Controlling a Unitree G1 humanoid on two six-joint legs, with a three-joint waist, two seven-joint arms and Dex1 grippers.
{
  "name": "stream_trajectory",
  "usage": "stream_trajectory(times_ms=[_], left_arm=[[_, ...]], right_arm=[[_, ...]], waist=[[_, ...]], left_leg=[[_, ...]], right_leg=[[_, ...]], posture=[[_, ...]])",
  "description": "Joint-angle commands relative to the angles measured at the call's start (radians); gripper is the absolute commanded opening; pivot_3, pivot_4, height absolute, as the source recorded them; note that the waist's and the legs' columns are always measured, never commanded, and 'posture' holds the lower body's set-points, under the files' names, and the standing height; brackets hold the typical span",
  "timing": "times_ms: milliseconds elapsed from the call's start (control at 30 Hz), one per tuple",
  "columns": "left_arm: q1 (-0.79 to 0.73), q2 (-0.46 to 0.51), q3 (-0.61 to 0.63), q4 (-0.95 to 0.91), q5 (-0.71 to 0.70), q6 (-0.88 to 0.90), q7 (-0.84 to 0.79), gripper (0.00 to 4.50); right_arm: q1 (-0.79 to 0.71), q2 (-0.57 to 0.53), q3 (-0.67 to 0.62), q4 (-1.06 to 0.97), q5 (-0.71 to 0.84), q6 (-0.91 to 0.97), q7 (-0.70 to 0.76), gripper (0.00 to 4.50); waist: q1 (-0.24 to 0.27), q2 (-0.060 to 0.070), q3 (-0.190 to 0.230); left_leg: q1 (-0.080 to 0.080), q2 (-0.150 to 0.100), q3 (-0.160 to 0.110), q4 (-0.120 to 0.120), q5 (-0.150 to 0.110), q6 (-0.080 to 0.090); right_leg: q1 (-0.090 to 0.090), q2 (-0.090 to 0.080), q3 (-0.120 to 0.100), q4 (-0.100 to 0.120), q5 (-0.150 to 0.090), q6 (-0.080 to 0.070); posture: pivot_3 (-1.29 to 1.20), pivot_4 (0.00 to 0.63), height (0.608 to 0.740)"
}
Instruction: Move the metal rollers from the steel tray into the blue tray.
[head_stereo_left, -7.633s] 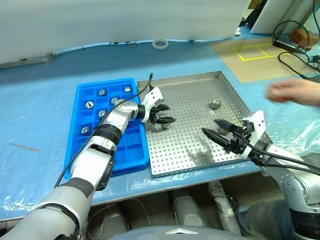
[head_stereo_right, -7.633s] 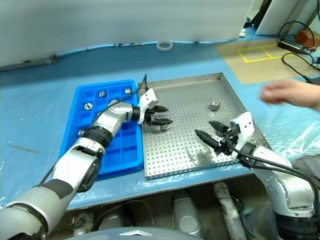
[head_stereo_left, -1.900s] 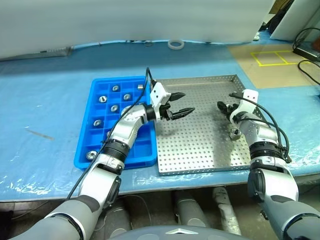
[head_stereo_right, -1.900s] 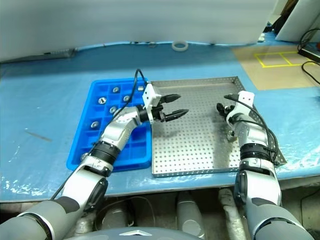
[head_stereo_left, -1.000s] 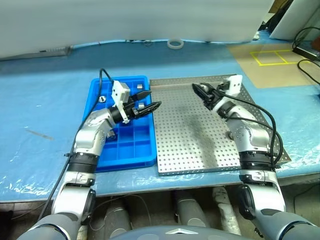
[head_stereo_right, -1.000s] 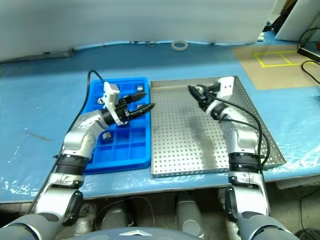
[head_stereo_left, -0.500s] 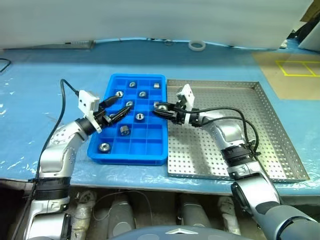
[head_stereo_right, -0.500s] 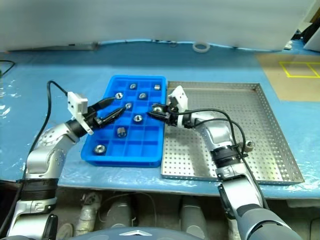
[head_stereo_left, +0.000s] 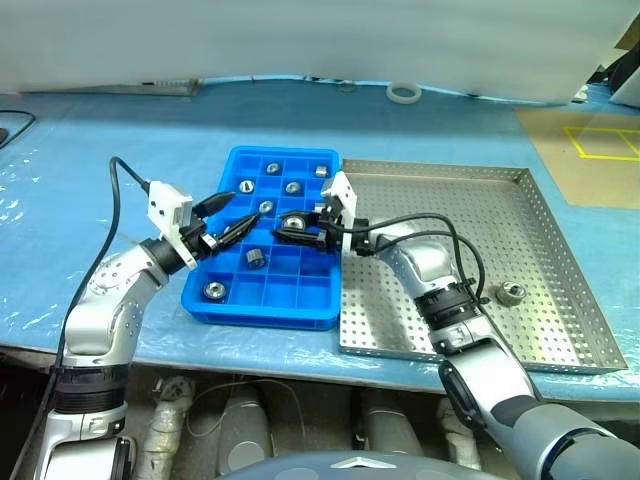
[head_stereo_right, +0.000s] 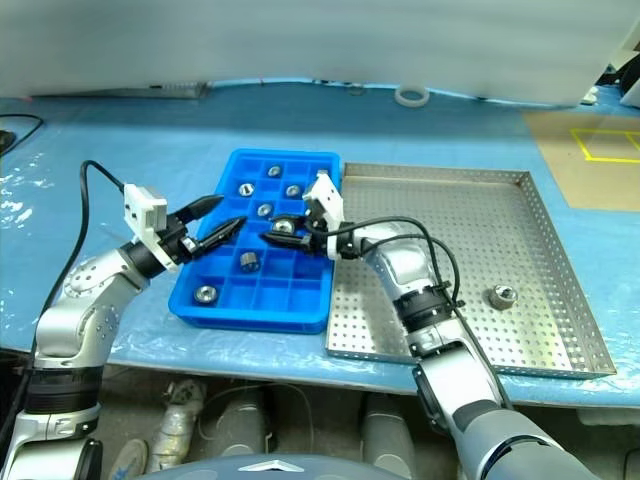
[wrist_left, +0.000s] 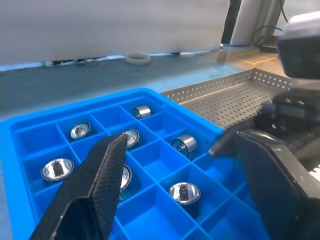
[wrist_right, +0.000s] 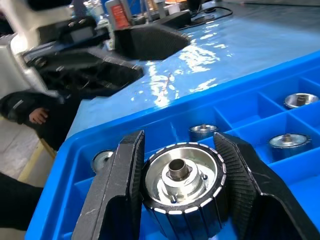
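The blue tray (head_stereo_left: 262, 318) lies left of the steel tray (head_stereo_left: 545, 230) and has several metal rollers (head_stereo_left: 293, 187) in its compartments. My right gripper (head_stereo_left: 290, 227) reaches in from the steel tray side and hovers over the blue tray's middle. It is shut on one roller (wrist_right: 182, 177), which is clamped between the two fingers. My left gripper (head_stereo_left: 245, 208) stands open over the blue tray's left part, its tips pointing toward the right gripper, with nothing in it. In the steel tray, another roller (head_stereo_left: 511, 293) lies near the right rim.
A white tape ring (head_stereo_left: 402, 92) lies on the blue table cover behind the trays. A black cable (head_stereo_left: 120, 190) loops from my left wrist. A yellow marked square (head_stereo_left: 600, 140) is at the far right.
My right gripper has swung left from over the steel tray to over the blue tray, carrying the roller. My left gripper has drawn back to the left. The camera has also shifted.
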Motion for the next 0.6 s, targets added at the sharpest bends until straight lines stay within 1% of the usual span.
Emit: stream_trajectory(times_ms=[33,167,300,433,467,500,533,600], left_arm=[[-0.004,0.006,0.027,-0.009,-0.021,-0.010,0.008,3.65],[-0.005,0.007,0.023,-0.007,-0.021,-0.012,0.010,3.65],[0.031,0.026,-0.008,-0.035,-0.007,-0.004,-0.013,3.65],[0.037,0.025,-0.013,-0.044,-0.007,-0.012,-0.003,3.65],[0.035,0.026,-0.012,-0.045,-0.008,-0.012,-0.002,3.65],[0.033,0.026,-0.014,-0.045,-0.007,-0.013,-0.001,3.65],[0.029,0.027,-0.016,-0.043,-0.005,-0.015,-0.001,3.65],[0.019,0.024,-0.023,-0.038,-0.004,-0.019,-0.003,3.65]], right_arm=[[0.036,-0.021,0.058,-0.134,0.034,0.050,0.072,1.79],[0.073,-0.038,0.116,-0.209,0.041,0.103,0.108,1.79],[0.055,-0.011,0.150,-0.130,-0.063,0.030,0.018,1.79],[0.076,0.000,0.187,-0.143,-0.073,0.028,0.038,1.79],[0.077,0.005,0.198,-0.128,-0.093,0.013,0.024,1.79],[0.077,0.008,0.206,-0.111,-0.111,0.002,0.012,2.53],[0.080,0.008,0.218,-0.103,-0.123,-0.007,0.013,2.75],[0.084,0.009,0.224,-0.097,-0.134,-0.017,0.012,3.43]], waist=[[0.000,0.000,0.000],[0.000,0.000,0.000],[-0.001,0.000,0.000],[0.003,-0.002,0.001],[0.003,-0.003,0.001],[0.003,-0.003,0.001],[0.002,-0.003,0.001],[0.002,-0.003,0.001]], left_leg=[[0.000,0.000,0.000,0.000,0.000,0.000],[0.001,0.000,0.000,-0.001,0.000,-0.001],[0.002,0.001,0.000,-0.001,0.001,-0.002],[0.002,0.001,-0.001,-0.001,0.002,-0.003],[0.002,0.001,-0.001,-0.001,0.002,-0.004],[0.002,0.001,-0.001,-0.001,0.002,-0.004],[0.002,0.001,-0.001,-0.001,0.003,-0.004],[0.003,0.000,-0.002,-0.001,0.003,-0.005]], right_leg=[[0.000,0.000,0.000,0.000,0.000,0.000],[0.000,0.001,0.000,0.000,0.000,0.000],[-0.001,0.000,0.000,0.003,0.000,0.000],[-0.002,0.000,0.000,0.006,0.000,0.000],[-0.002,0.000,0.000,0.007,0.000,0.000],[-0.002,0.000,0.000,0.008,0.000,0.000],[-0.002,0.000,0.000,0.008,0.000,0.000],[-0.003,0.000,0.000,0.010,0.000,0.000]], posture=[[-0.08,0.150,0.740],[-0.07,0.150,0.740],[-0.06,0.150,0.740],[-0.05,0.150,0.740],[-0.05,0.150,0.740],[-0.05,0.150,0.740],[-0.05,0.150,0.740],[-0.05,0.150,0.740]])
